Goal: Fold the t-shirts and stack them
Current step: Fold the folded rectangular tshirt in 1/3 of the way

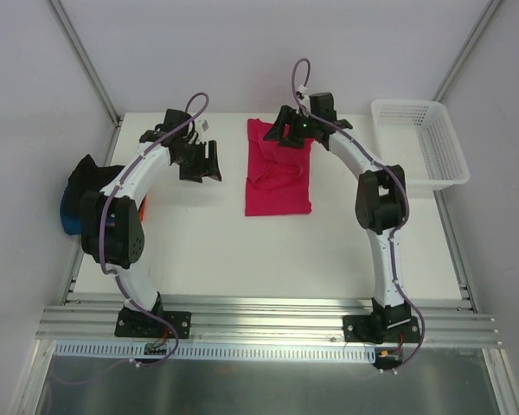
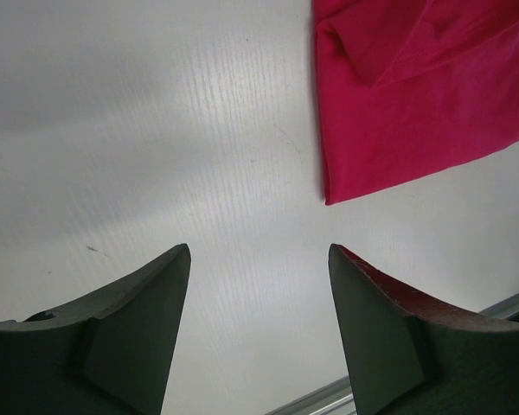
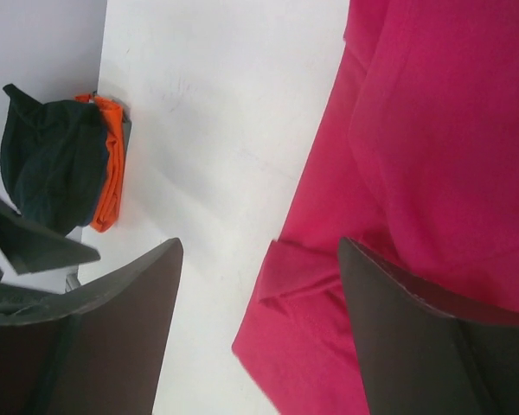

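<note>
A crimson-pink t-shirt point(image 1: 277, 177) lies in the middle of the table, folded into a long strip with a loose flap on top. My right gripper point(image 1: 290, 138) hovers over its far end, open, its jaws straddling the shirt's left edge point(image 3: 398, 138) and holding nothing. My left gripper point(image 1: 203, 171) stands open over bare table just left of the shirt, with the shirt's near corner point(image 2: 415, 104) ahead of its fingers. At the table's left edge lies a pile of t-shirts: black point(image 1: 91, 173), blue point(image 1: 69, 216) and orange point(image 1: 144, 207). The right wrist view shows the black point(image 3: 48, 164) and orange point(image 3: 111, 164) ones.
A white mesh basket point(image 1: 419, 143) stands at the back right corner. White walls close in the table on both sides and at the back. An aluminium rail point(image 1: 268, 316) runs along the near edge, where the arm bases are bolted.
</note>
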`<action>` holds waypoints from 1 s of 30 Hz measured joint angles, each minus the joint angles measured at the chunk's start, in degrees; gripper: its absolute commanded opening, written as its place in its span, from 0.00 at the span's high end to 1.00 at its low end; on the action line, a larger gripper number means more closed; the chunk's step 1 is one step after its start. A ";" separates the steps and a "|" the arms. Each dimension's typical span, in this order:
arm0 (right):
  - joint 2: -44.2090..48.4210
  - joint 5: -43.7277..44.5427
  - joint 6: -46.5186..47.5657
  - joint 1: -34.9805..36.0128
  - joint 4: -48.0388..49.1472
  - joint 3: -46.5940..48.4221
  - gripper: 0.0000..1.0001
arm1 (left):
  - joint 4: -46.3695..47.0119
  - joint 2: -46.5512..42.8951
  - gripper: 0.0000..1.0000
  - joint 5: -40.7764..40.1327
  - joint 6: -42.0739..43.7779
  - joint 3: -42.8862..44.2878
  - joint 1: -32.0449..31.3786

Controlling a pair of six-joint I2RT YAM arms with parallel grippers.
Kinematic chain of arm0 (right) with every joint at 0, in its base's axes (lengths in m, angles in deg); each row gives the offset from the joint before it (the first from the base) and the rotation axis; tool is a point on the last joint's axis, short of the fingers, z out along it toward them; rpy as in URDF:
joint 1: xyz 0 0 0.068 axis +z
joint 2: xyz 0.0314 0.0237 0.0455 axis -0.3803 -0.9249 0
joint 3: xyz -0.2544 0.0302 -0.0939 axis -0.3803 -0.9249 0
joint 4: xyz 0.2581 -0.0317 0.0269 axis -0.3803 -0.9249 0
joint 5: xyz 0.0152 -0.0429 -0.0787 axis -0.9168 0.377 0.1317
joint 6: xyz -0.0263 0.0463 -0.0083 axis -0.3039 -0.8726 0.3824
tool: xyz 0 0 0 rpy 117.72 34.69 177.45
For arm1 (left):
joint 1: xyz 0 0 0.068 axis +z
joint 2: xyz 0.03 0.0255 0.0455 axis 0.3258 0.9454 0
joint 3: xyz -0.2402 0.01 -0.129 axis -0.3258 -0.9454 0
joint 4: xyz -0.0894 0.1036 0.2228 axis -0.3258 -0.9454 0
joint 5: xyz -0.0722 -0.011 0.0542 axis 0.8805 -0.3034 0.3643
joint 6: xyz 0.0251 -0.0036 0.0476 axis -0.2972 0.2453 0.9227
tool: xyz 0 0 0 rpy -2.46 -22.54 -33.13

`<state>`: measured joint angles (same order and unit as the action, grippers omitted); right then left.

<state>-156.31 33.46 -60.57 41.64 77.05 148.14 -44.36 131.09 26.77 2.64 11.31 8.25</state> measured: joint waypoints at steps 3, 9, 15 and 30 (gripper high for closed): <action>5.86 -0.61 0.31 -0.04 -0.37 -6.19 0.24 | 0.00 -0.17 0.35 0.09 -0.04 0.00 0.00; 19.06 -2.73 0.63 0.92 -1.09 -22.95 0.23 | 0.07 -0.20 0.35 0.74 -0.59 0.07 0.00; 19.47 -3.08 1.75 3.41 -2.10 -28.98 0.23 | 0.07 -0.28 0.35 1.97 -0.85 0.15 0.00; 8.39 -1.55 4.85 4.85 -5.46 -24.57 0.22 | 0.50 -4.50 0.34 1.92 -0.81 -2.60 0.02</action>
<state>-147.92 31.91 -55.72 46.49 71.59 123.57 -43.86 126.59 28.69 1.83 8.71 8.27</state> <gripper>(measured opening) 0.775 0.655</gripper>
